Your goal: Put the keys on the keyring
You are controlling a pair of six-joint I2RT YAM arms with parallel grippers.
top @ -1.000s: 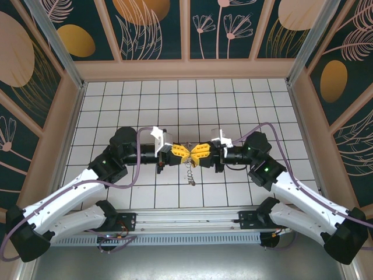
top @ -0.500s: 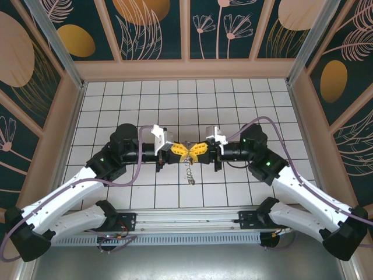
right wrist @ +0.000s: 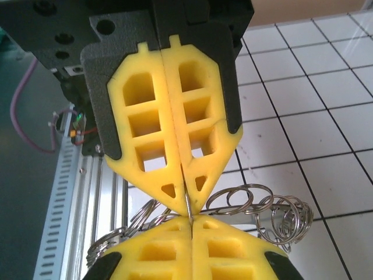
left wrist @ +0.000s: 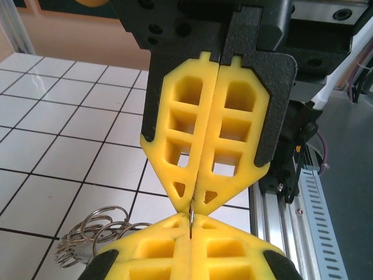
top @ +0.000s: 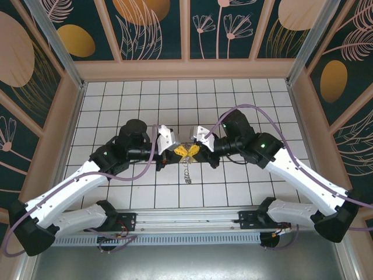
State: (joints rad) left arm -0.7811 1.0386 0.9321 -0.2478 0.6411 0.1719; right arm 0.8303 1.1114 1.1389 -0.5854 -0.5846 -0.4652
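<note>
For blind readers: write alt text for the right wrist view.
Two shut yellow plastic end effectors meet tip to tip, the left end effector at top, the right end effector at bottom, a thin metal sliver between them. A cluster of silver wire rings spreads behind the tips over white tiles.

A white desk (top: 116, 93) gridded with dark lines is lying inside a beige wooden frame (top: 186, 69). Dark teal wall panels (top: 157, 29) painted with pale flowers and orange discs are standing around it. A slotted metal rail (top: 186, 239) is running along the near edge, and silver corner posts (top: 55, 38) are rising at the back.
</note>
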